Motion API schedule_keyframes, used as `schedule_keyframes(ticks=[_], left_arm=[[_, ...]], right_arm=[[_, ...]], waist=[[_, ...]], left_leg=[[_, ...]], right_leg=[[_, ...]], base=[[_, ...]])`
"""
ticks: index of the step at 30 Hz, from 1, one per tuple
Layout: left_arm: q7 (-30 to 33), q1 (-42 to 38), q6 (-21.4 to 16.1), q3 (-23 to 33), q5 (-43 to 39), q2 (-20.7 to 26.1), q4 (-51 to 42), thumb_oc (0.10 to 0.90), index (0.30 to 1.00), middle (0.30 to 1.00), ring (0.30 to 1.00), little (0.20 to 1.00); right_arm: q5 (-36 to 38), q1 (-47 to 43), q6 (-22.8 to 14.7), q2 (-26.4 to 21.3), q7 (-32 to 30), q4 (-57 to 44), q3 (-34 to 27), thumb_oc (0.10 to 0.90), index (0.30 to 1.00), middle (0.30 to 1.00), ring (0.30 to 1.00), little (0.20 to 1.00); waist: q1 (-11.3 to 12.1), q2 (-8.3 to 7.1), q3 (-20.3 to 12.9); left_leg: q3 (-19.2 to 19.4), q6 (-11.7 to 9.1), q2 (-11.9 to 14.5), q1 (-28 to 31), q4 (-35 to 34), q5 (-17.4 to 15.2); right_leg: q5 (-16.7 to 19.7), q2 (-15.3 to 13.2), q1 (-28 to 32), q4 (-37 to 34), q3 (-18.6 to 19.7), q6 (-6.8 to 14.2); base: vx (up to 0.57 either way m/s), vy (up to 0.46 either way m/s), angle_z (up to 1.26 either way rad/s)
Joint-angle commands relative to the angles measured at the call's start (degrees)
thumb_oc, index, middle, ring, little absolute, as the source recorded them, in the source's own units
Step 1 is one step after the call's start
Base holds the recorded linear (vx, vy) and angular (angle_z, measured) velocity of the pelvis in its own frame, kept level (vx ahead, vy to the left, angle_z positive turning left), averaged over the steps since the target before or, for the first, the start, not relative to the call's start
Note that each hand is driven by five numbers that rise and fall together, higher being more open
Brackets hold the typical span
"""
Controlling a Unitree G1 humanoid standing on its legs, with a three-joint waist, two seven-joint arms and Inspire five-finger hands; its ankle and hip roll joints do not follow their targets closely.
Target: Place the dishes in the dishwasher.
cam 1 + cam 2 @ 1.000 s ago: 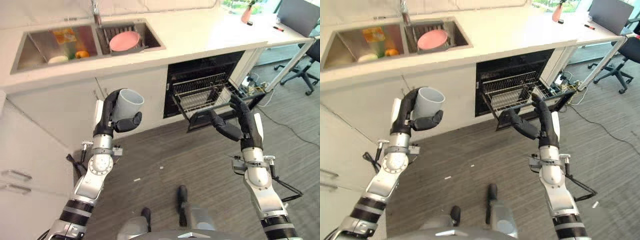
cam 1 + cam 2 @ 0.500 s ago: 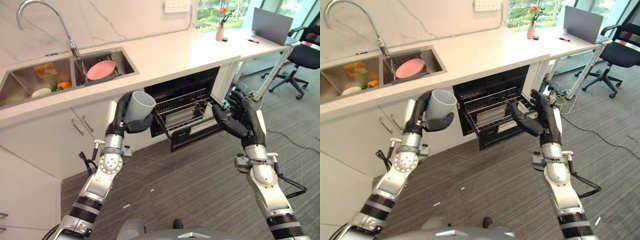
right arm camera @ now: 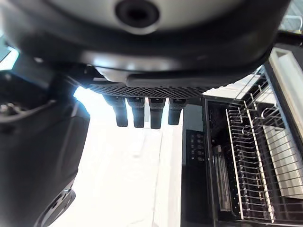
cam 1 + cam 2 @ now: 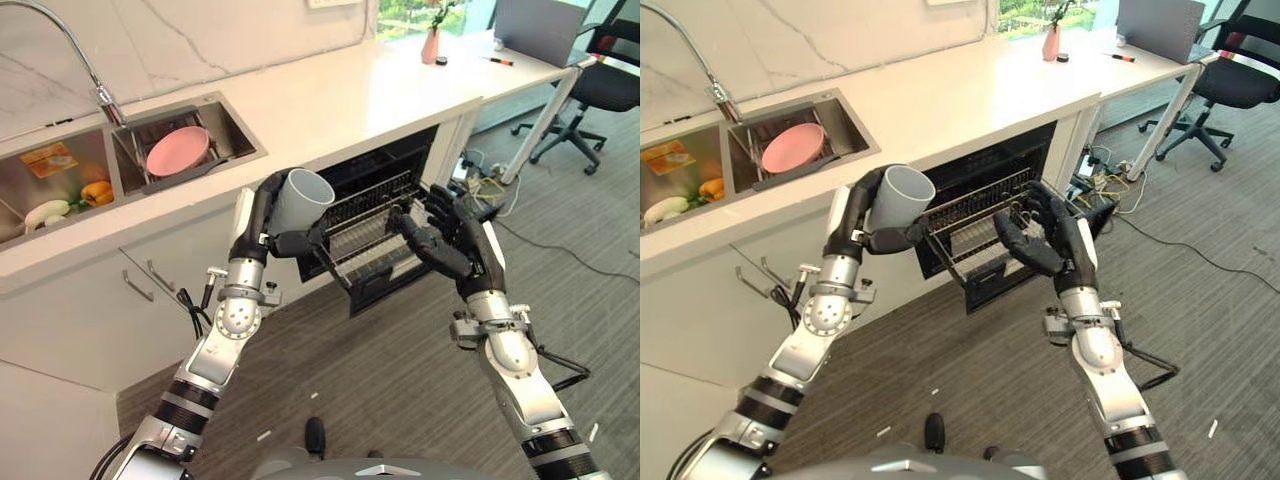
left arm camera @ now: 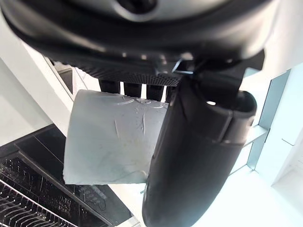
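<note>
My left hand (image 4: 268, 222) is shut on a pale grey cup (image 4: 300, 197), fingers and thumb wrapped round its side (image 5: 113, 137), mouth tilted up. The cup hangs just left of the dishwasher's pulled-out wire rack (image 4: 375, 205), which juts from the open dishwasher (image 4: 985, 180) under the counter. My right hand (image 4: 450, 240) is open, fingers (image 3: 142, 109) spread, held in the air at the rack's front right corner without holding anything. A pink plate (image 4: 178, 150) lies in the right sink basin.
The white counter (image 4: 340, 90) runs above the dishwasher. The left sink basin (image 4: 50, 190) holds vegetables and a packet. A desk with a laptop (image 4: 535, 25), a pink vase (image 4: 431, 45) and an office chair (image 4: 605, 60) stand at the right. Grey floor lies below.
The camera has shifted. My left hand has carried the cup right, closer to the rack. My right hand has come nearer to the rack's front, still open.
</note>
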Motion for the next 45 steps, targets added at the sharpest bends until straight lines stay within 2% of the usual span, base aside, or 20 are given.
schedule_keyframes(ticks=[1,2,3,5,6,8,9,10,11,12,13,14,21,32,34,45], left_arm=[[3.34,-6.61,-3.73,-0.07,2.37,2.43,-1.45,0.400,0.300,0.300,0.300,0.300],[3.20,-6.99,-3.59,-0.51,2.40,2.81,-1.36,0.400,0.300,0.300,0.300,0.300],[3.21,-7.06,-3.60,-0.51,2.39,2.83,-1.33,0.400,0.300,0.300,0.300,0.300],[2.61,-7.65,-3.46,-1.41,2.95,3.47,-1.29,0.400,0.300,0.300,0.300,0.300],[2.22,-8.10,-3.37,-2.04,3.03,3.56,-1.08,0.400,0.300,0.300,0.300,0.300],[2.03,-8.63,-3.38,-2.25,3.49,3.43,-0.78,0.400,0.300,0.300,0.300,0.300],[2.03,-10.51,-3.76,-3.20,3.51,2.92,-0.29,0.400,0.300,0.300,0.300,0.300],[2.03,-10.54,-3.77,-3.21,3.51,2.91,-0.27,0.400,0.300,0.300,0.300,0.300],[2.32,-11.83,-3.75,-4.23,3.52,2.33,-0.32,0.400,0.300,0.300,0.300,0.300],[2.32,-11.83,-3.75,-4.23,3.52,2.33,-0.32,0.400,0.300,0.300,0.300,0.300],[2.64,-13.23,-3.66,-5.48,5.05,1.66,0.77,0.400,0.300,0.300,0.300,0.300],[2.61,-14.51,-4.01,-5.99,5.44,1.43,1.17,0.400,0.300,0.300,0.300,0.300],[2.46,-14.13,-3.78,-5.74,5.88,1.42,1.49,0.400,0.300,0.300,0.300,0.300],[1.41,-14.43,-3.56,-7.82,5.86,0.72,2.06,0.400,0.300,0.300,0.300,0.300],[1.24,-14.95,-3.44,-8.69,6.21,0.42,2.33,0.400,0.300,0.300,0.300,0.300],[0.62,-16.72,-2.33,-11.95,11.24,0.63,3.70,0.400,0.300,0.300,0.300,0.300]], right_arm=[[3.74,-6.05,-6.11,1.14,0.57,-4.38,-0.62,0.800,0.900,0.900,0.900,0.900],[4.45,-6.21,-6.21,1.47,1.07,-4.79,-0.55,0.800,0.900,0.900,0.900,0.900],[4.48,-6.26,-6.21,1.47,1.10,-4.79,-0.58,0.800,0.900,0.900,0.900,0.900],[4.58,-6.38,-5.93,1.63,1.80,-5.23,-0.30,0.800,0.900,0.900,0.900,0.900],[4.42,-6.45,-5.80,1.84,1.85,-5.32,-0.15,0.800,0.900,0.900,0.900,0.900],[4.49,-6.39,-5.58,2.16,2.09,-5.71,0.10,0.800,0.900,0.900,0.900,0.900],[4.90,-6.66,-5.80,1.97,2.25,-6.23,0.11,0.800,0.900,0.900,0.900,0.900],[4.90,-6.66,-5.80,1.96,2.25,-6.23,0.09,0.800,0.900,0.900,0.900,0.900],[5.04,-6.62,-6.06,1.47,1.92,-6.51,-0.12,0.800,0.900,0.900,0.900,0.900],[5.04,-6.62,-6.06,1.47,1.92,-6.51,-0.12,0.800,0.900,0.900,0.900,0.900],[5.10,-6.07,-6.03,1.16,2.53,-7.92,0.17,0.800,0.900,0.900,0.900,0.900],[5.08,-6.53,-6.01,0.94,2.48,-7.85,0.39,0.800,0.900,0.900,0.900,0.900],[4.72,-9.78,-4.13,0.33,3.39,-5.63,3.70,0.800,0.900,0.900,0.900,0.900],[2.39,-13.22,-1.69,0.18,4.36,-3.99,8.20,0.800,0.900,0.900,0.900,0.900],[0.13,-14.33,-0.95,-0.05,3.90,-3.20,9.01,0.800,0.900,0.900,0.900,0.900],[4.88,-16.13,0.66,0.81,4.04,-1.19,11.00,0.800,0.900,0.900,0.900,0.900]], waist=[[1.32,-4.34,-5.11],[0.95,-4.32,-4.20],[1.04,-4.39,-4.22],[0.39,-3.47,-3.17],[-0.02,-3.30,-3.02],[-0.25,-3.59,-3.54],[-0.40,-3.70,-3.83],[-0.42,-3.65,-3.81],[-0.16,-4.03,-4.24],[-0.16,-4.03,-4.24],[-0.26,-4.73,-5.49],[-0.10,-5.04,-6.18],[0.04,-4.41,-7.79],[0.45,-3.74,-8.04],[0.50,-3.68,-8.03],[0.77,-3.49,-8.06]], left_leg=[[1.60,-3.27,1.02,1.65,0.68,-4.69],[1.17,-2.96,1.53,1.91,0.82,-4.67],[1.26,-2.97,1.50,1.77,0.86,-4.67],[-0.14,-2.60,2.64,2.43,0.72,-4.44],[-0.98,-2.65,2.74,2.68,0.35,-4.56],[-1.70,-2.82,2.13,3.35,0.17,-5.50],[-2.29,-3.41,2.16,2.72,0.17,-5.24],[-2.33,-3.42,2.20,2.72,0.17,-5.21],[-2.33,-3.90,1.79,2.72,0.17,-5.54],[-2.33,-3.90,1.79,2.72,0.17,-5.54],[-1.01,-4.36,1.31,2.36,0.17,-6.07],[-0.37,-4.75,1.04,2.14,0.17,-6.23],[0.96,-4.77,1.23,4.30,0.17,-7.56],[0.49,-5.26,1.92,5.07,0.17,-7.22],[0.25,-5.39,2.20,5.10,0.17,-7.19],[-0.57,-5.70,2.56,4.99,0.17,-6.99]], right_leg=[[2.16,0.33,-5.76,10.50,-2.37,1.97],[3.76,1.95,-8.27,15.88,-1.80,3.50],[3.56,1.95,-8.69,16.45,-1.72,3.49],[4.67,4.25,-11.85,23.48,-1.61,4.94],[4.23,4.69,-13.09,24.61,-1.51,4.61],[3.04,2.05,-13.19,20.27,-1.74,3.43],[3.11,-0.82,-11.98,11.55,-1.37,2.80],[3.25,-0.79,-11.87,11.34,-1.42,2.80],[4.14,-3.55,-11.23,5.96,-2.23,2.87],[4.14,-3.55,-11.23,5.96,-2.23,2.87],[4.76,-4.66,-8.74,1.39,-1.93,3.26],[5.58,-5.12,-7.93,-0.07,-2.10,3.46],[6.73,-5.15,-4.07,-5.17,-1.70,3.09],[5.90,-4.28,-2.43,-5.72,-1.78,1.94],[5.71,-4.18,-2.26,-5.79,-2.02,1.79],[5.33,-3.91,-1.72,-6.10,-2.85,1.37]], base=[[0.04,0.089,0.00],[0.02,0.056,-0.02],[0.01,0.047,-0.12],[0.05,0.056,-0.16],[0.11,0.054,-0.14],[0.17,-0.022,0.00],[0.11,-0.066,0.22],[0.09,-0.078,0.30],[0.05,-0.023,0.18],[0.07,-0.041,0.30],[0.04,-0.047,0.26],[0.04,-0.059,0.33],[0.06,-0.057,-0.06],[0.02,-0.036,-0.07],[0.00,-0.038,0.04],[0.00,-0.015,0.05]])
